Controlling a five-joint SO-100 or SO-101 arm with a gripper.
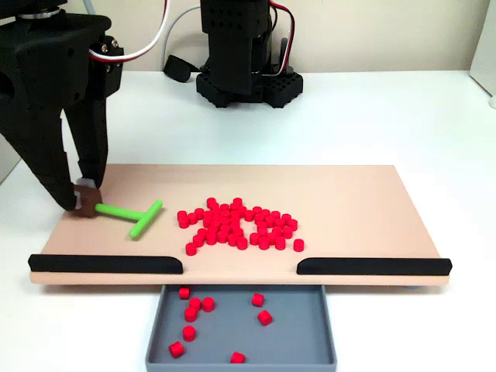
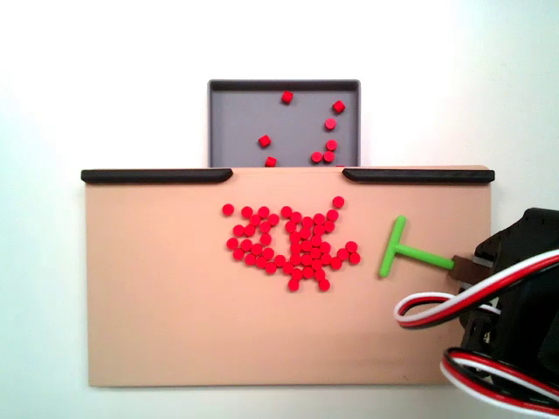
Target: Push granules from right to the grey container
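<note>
I am holding the black two-finger pincer (image 1: pixel 84 203) pinched on the brown block handle of the green T-shaped plastic stick (image 1: pixel 133 214), whose crossbar is facing the heap of small red cylindrical granules (image 2: pixel 293 244) mid-board. The heap is lying just beside the crossbar, between the stick and the opposite short board edge, so I judge a sweep must angle toward the gap between the black bars (image 2: pixel 157 175), where the shallow grey plastic container (image 2: pixel 236 113) is sitting beyond the beige board (image 2: pixel 157 323), already holding a few granules.

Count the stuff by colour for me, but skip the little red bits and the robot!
black bars: 2
green stick: 1
grey tray: 1
beige board: 1
Total: 5
</note>
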